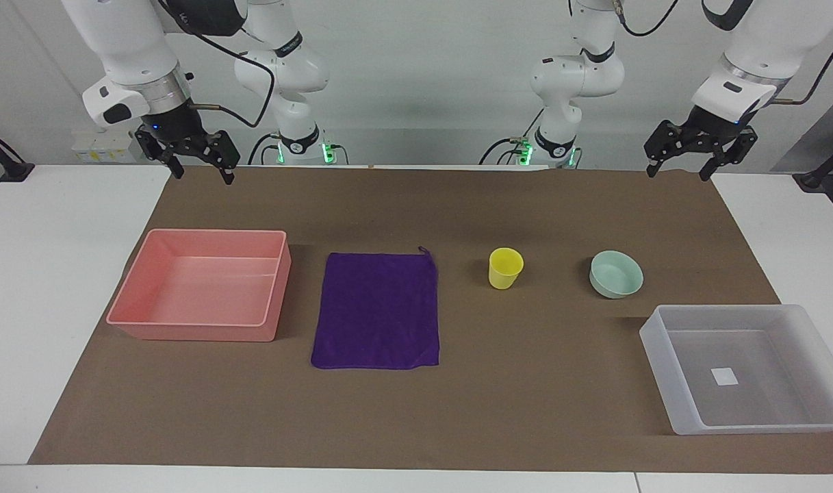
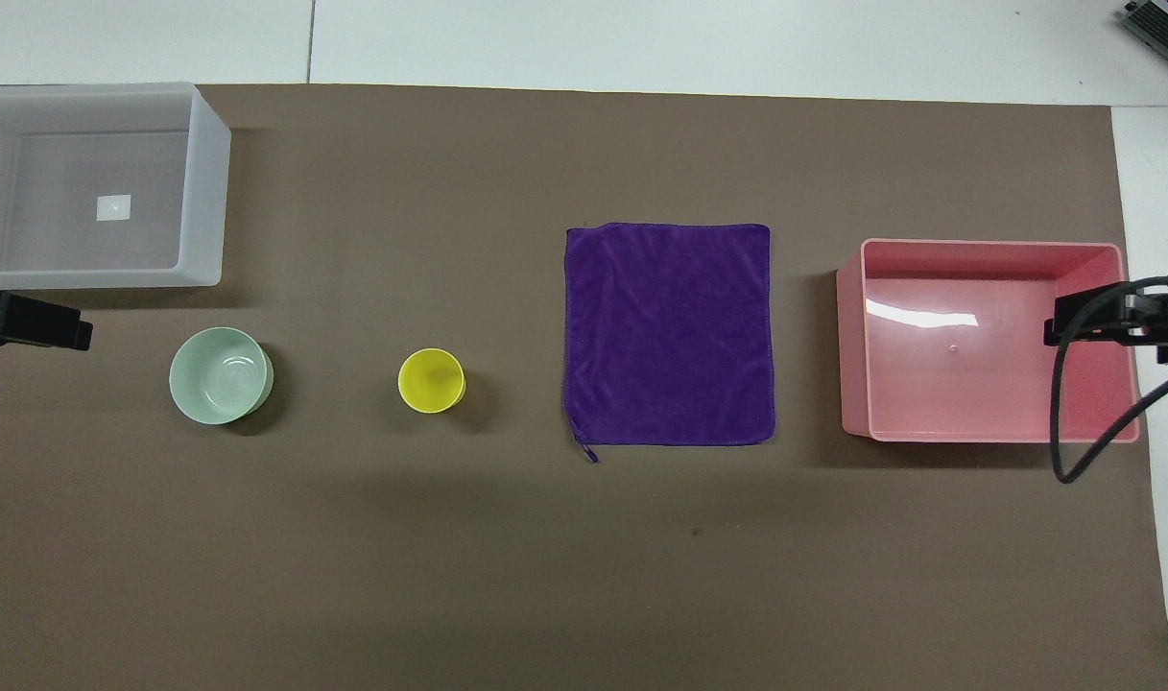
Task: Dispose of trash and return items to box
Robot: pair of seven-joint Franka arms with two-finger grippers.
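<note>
The items stand on the brown mat: a small yellow cup (image 1: 506, 268) (image 2: 431, 381) and, toward the left arm's end, a pale mint-green bowl (image 1: 616, 274) (image 2: 219, 375). The box (image 1: 673, 370) (image 2: 204, 182), a translucent whitish bin with a white sticker on its floor, sits farther from the robots than the bowl, and nothing is inside it. My right gripper (image 1: 204, 177) hangs open and holds nothing, high over the pink bin at the right arm's end. My left gripper (image 1: 677, 174) hangs open likewise over the mat's side at the left arm's end. No trash is in view.
A purple cloth (image 1: 376, 310) (image 2: 669, 335) lies flat mid-mat, between the cup and a pink bin (image 1: 139, 301) (image 2: 852, 345) with nothing in it at the right arm's end. The brown mat (image 1: 526, 411) covers most of the white table.
</note>
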